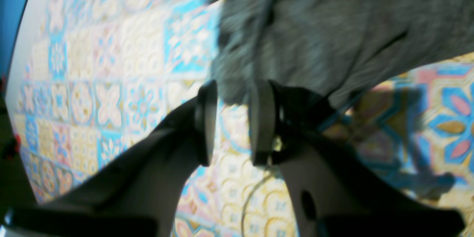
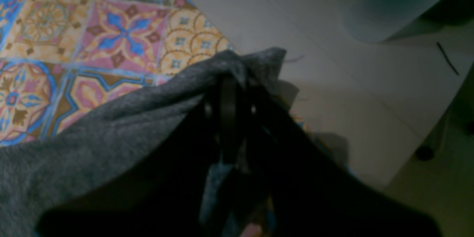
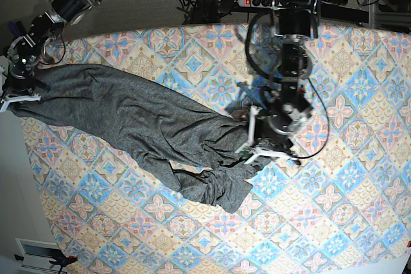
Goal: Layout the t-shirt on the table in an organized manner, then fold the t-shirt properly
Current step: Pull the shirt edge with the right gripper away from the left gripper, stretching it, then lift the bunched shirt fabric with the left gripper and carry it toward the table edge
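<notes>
The t-shirt (image 3: 148, 129) lay stretched in a long, rumpled band across the table (image 3: 334, 210), running from the table's edge at the base view's left toward the middle. One end was bunched and clamped in the right pincer (image 2: 237, 92) right at that edge. The other end, a wrinkled heap, sat against the left pincer (image 1: 231, 118), whose jaws stood narrow with a fold of grey cloth at the tips; whether they truly gripped it I could not tell. The left arm reached down steeply; the right arm stretched low across the corner.
</notes>
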`<move>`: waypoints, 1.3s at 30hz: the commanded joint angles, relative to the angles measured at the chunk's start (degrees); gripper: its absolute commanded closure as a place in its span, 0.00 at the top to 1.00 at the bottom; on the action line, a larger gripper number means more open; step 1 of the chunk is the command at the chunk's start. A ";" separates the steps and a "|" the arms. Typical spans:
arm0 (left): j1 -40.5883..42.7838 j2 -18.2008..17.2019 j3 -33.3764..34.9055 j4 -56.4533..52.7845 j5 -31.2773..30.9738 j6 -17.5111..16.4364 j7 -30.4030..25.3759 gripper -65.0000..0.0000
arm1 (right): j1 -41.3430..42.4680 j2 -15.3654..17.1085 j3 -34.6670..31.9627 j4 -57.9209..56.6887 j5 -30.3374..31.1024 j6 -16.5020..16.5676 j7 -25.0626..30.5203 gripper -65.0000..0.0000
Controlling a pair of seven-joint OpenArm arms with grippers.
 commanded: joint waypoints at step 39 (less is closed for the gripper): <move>-19.05 6.52 2.61 -31.25 8.69 0.56 -13.00 0.69 | -2.35 1.05 -1.89 1.01 0.24 0.06 1.39 0.00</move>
